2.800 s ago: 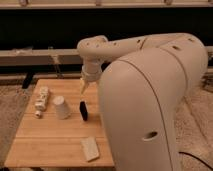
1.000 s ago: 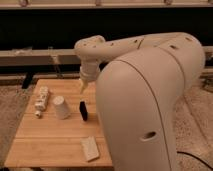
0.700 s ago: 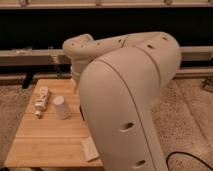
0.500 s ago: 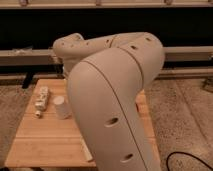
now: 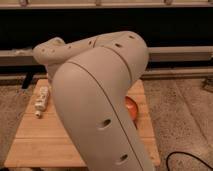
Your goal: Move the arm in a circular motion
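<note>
The huge cream-white jointed arm [image 5: 95,100] fills the middle of the view, over the pale wooden worktop [image 5: 30,142]. Its hand is hidden behind it. Sweeping low could strike the orange round object [image 5: 131,107] or the small whitish bottle [image 5: 42,98].
</note>
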`<act>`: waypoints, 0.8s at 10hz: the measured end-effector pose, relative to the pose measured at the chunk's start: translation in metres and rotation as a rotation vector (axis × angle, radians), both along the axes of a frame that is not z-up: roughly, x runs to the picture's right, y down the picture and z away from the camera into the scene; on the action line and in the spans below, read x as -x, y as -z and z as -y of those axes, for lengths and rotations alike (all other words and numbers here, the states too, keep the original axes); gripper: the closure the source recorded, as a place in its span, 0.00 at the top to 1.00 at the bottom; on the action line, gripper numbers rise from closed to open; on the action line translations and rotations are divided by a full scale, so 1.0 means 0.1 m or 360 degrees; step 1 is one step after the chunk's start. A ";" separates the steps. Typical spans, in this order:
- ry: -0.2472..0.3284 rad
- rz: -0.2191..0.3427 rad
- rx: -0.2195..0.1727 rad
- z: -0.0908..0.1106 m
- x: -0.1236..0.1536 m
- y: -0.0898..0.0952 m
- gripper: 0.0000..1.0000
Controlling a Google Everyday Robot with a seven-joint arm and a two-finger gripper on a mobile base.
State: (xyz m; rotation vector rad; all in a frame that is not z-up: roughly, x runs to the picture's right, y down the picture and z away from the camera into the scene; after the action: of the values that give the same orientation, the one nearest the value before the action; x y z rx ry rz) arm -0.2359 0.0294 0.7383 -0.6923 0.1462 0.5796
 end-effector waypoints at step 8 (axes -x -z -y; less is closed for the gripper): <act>0.0309 0.0257 0.0048 -0.60 0.26 0.70 0.65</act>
State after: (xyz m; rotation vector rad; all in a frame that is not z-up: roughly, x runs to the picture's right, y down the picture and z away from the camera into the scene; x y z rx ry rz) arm -0.2620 0.0895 0.6679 -0.7419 0.0709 0.3345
